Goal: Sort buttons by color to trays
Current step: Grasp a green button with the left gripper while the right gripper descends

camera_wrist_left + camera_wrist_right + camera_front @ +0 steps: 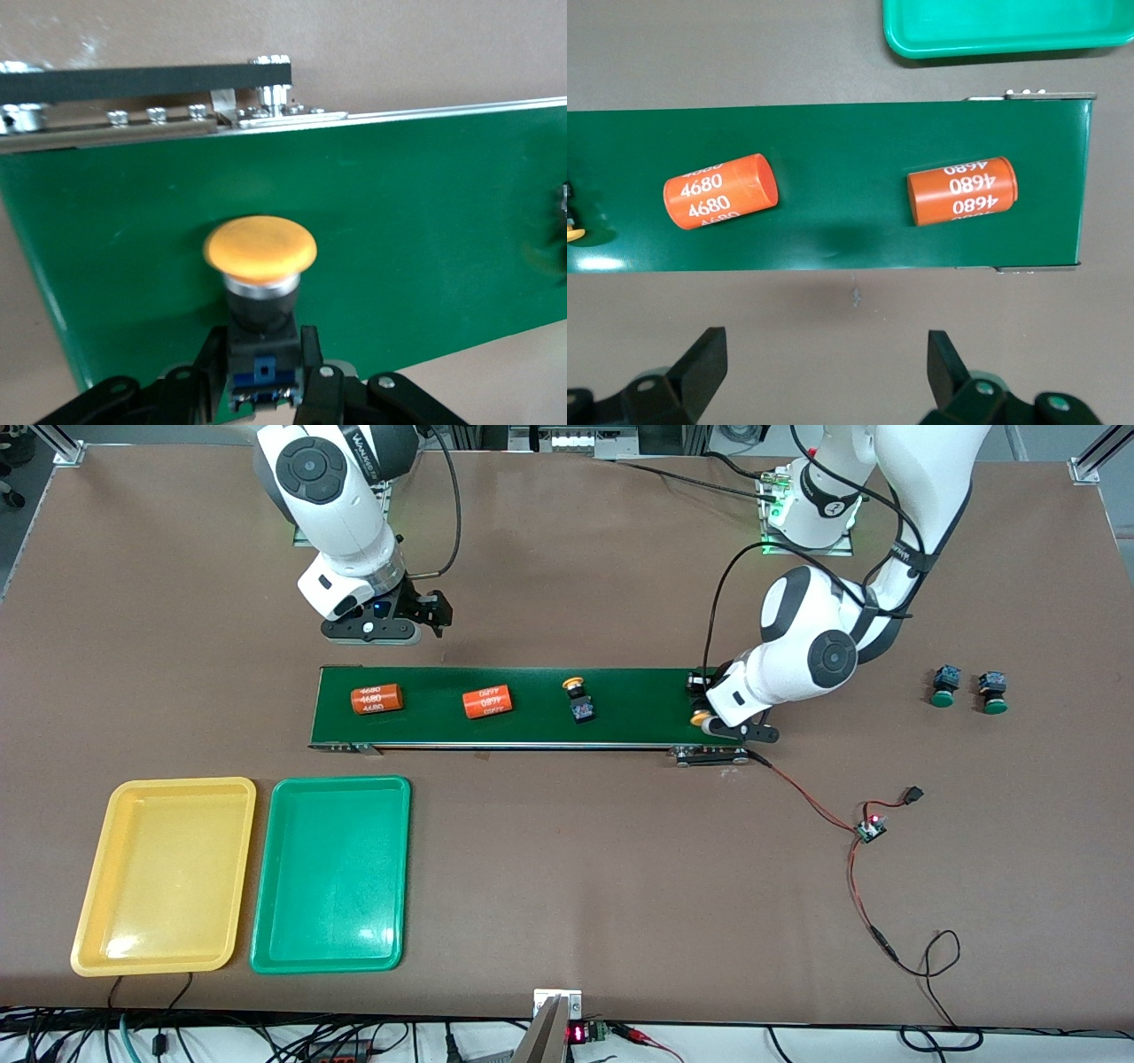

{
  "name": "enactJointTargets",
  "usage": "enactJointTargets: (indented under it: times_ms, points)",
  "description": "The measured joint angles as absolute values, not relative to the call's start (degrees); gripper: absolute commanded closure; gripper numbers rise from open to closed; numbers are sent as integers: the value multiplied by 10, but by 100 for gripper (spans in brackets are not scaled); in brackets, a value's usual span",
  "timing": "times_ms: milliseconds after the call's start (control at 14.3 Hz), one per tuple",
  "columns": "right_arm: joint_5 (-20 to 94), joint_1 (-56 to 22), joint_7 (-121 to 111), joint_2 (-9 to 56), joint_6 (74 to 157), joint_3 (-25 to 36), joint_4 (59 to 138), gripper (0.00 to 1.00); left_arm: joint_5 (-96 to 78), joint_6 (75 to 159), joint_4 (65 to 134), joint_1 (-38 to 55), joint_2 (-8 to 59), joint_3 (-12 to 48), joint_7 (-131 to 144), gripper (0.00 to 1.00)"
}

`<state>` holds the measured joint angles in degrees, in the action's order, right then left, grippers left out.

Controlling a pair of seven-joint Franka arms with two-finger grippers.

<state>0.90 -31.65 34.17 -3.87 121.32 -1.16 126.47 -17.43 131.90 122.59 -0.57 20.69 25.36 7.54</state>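
Note:
My left gripper (pixel 706 715) (pixel 261 343) is down at the conveyor belt's (pixel 638 707) end toward the left arm. Its fingers are opening around the black-and-blue body of a yellow-capped button (pixel 260 245) (pixel 701 716). A second yellow-capped button (pixel 578 698) lies mid-belt. Two green-capped buttons (pixel 944 687) (pixel 992 693) sit on the table toward the left arm's end. The yellow tray (pixel 164 872) and green tray (pixel 330 872) (pixel 1005 27) lie side by side, nearer the camera than the belt, with nothing in them. My right gripper (pixel 432 614) (pixel 828 354) hangs open over the table beside the belt, holding nothing.
Two orange cylinders printed "4680" (pixel 376 699) (pixel 488 701) (pixel 720 191) (pixel 962 190) lie on the belt toward the right arm's end. A small circuit board (pixel 870 830) with red and black wires lies on the table toward the left arm's end.

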Motion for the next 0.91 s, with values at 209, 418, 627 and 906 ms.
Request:
enactJointTargets:
  times_ms: [209,418,627,906]
  points:
    - [8,-316,349,-39,1208,-11,1265,0,-174,1307,1216,-10,201,253,75,0]
    - [8,-317,351,-39,1221,-11,1265,0,-174,1238,1202,-27,161,247,76,0]
    - [8,-337,384,-34,1253,-13,1265,0,-171,1148,1188,-42,115,204,75,0]
    - [8,-405,478,9,1328,-16,1266,0,-23,1117,1183,-50,112,110,64,0]
